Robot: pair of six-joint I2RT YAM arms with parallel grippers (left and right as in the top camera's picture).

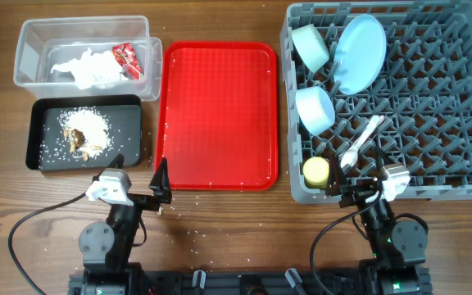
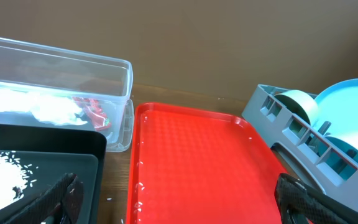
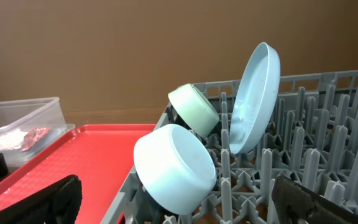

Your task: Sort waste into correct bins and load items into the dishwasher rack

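two grippers sit at the near edge of the table, both holding nothing. the left gripper (image 2: pixel 178 185) has its fingers spread wide, just near of the black tray (image 1: pixel 43 156) and the red tray (image 1: pixel 220 115). the right gripper (image 3: pixel 176 186) is spread wide too, close against the near wall of the dishwasher rack (image 1: pixel 449 123).

a careless lift on the right could catch that wall and jolt the rack. the yellow cup (image 1: pixel 315 170) in its near-left corner might tip. the pale blue plate (image 1: pixel 360 51), leaning tilted on the pegs at the far side, might slide. on the left, a swing could clip the black tray and scatter the rice scraps (image 1: pixel 84 129).

the napkin (image 1: pixel 88 67) and red wrapper (image 1: pixel 127 57) lie in the clear tub (image 1: pixel 31 49), far left. two bowls (image 1: pixel 315 108) and the white cutlery (image 1: pixel 363 139) sit in the rack. a few stray grains (image 1: pixel 191 233) dot the table.
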